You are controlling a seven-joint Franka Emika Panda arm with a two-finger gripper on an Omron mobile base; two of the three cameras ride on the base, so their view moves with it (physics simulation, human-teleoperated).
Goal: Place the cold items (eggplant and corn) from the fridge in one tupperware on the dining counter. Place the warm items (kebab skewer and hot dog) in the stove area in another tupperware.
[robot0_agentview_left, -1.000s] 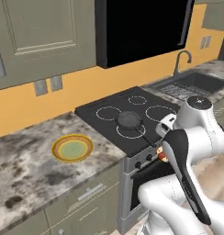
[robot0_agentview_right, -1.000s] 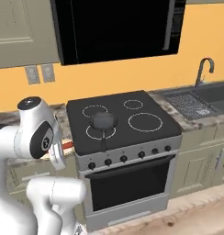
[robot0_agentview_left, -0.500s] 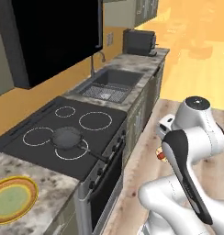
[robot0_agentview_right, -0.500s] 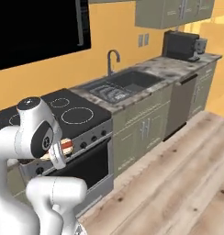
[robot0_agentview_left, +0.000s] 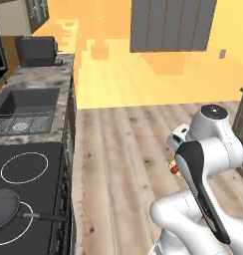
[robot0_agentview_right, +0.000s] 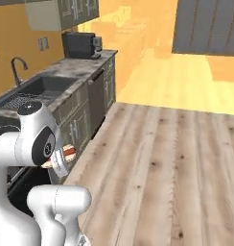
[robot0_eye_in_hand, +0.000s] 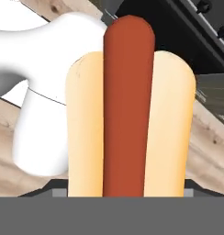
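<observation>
Pincer grips unlabelled hot dog lengthwise.

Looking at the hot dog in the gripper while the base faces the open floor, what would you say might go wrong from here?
1. The hot dog sits lengthwise in the gripper, sticking far out past the fingers; a jolt while driving might let it slip or tip out onto the wooden floor.
2. The arm is folded close to the counter cabinets, with the hot dog tucked beside its body; a tight turn might brush the bun against them.
</observation>
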